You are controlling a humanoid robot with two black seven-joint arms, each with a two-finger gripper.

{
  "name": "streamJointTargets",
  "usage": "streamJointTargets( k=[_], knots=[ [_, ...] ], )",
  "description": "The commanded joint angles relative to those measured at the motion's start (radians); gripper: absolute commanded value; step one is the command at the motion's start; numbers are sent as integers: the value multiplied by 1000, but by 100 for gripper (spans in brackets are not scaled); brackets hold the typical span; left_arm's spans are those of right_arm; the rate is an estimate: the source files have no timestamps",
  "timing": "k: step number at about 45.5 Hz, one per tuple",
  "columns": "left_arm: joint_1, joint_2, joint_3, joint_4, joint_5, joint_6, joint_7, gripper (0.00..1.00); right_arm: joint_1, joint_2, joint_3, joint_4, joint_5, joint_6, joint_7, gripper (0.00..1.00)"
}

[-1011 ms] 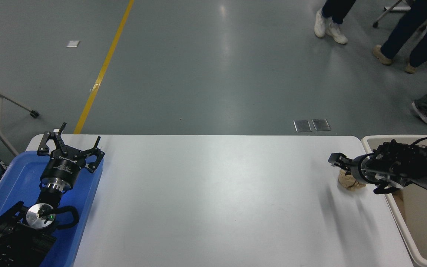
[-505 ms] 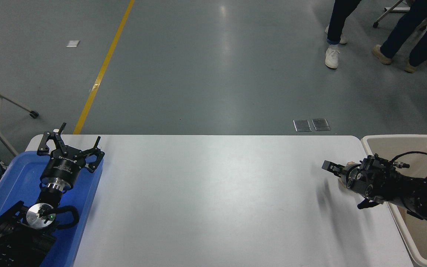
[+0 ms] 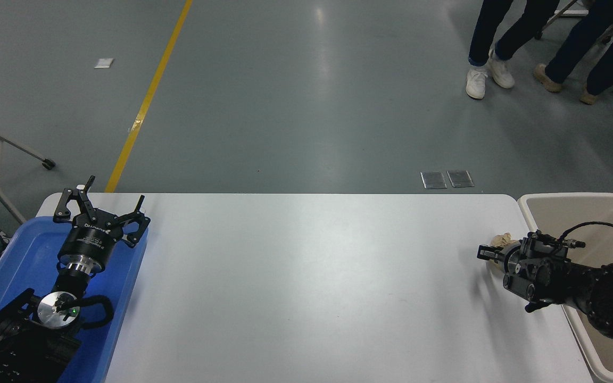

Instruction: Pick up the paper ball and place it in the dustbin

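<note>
The tan paper ball [image 3: 501, 240] is at the table's right end, mostly hidden behind my right gripper [image 3: 491, 251]; only its crumpled top shows. The right gripper points left, closed around the ball, just left of the dustbin. The dustbin [image 3: 572, 201] is a cream-beige bin beside the table's right edge, and my right arm reaches across its near part. My left gripper [image 3: 105, 201] is parked open over the blue tray at the lower left.
A blue flat tray [image 3: 22, 250] lies at the table's left end under the left arm. The white table [image 3: 306, 276] ends just before the bin. People's legs show on the grey floor at the top right.
The right gripper swung over the paper ball and closed on it. The ball now sits higher in the picture than a second ago. The people at the top right walked.
</note>
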Motion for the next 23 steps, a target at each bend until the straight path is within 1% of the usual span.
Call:
streamJointTargets(
  k=[1, 9, 14, 19, 23],
  knots=[
    [-2, 0, 0, 0, 0, 0, 0, 99, 76, -57, -12, 96, -13, 2, 2, 0],
    [0, 0, 0, 0, 0, 0, 0, 99, 291, -156, -11, 420, -79, 8, 9, 0],
    [0, 0, 0, 0, 0, 0, 0, 99, 444, -212, -37, 634, -91, 25, 19, 0],
    [0, 0, 0, 0, 0, 0, 2, 99, 634, -259, -121, 874, -99, 60, 68, 0],
    [0, 0, 0, 0, 0, 0, 2, 99, 795, -297, -167, 1044, -114, 123, 106, 0]
  ],
)
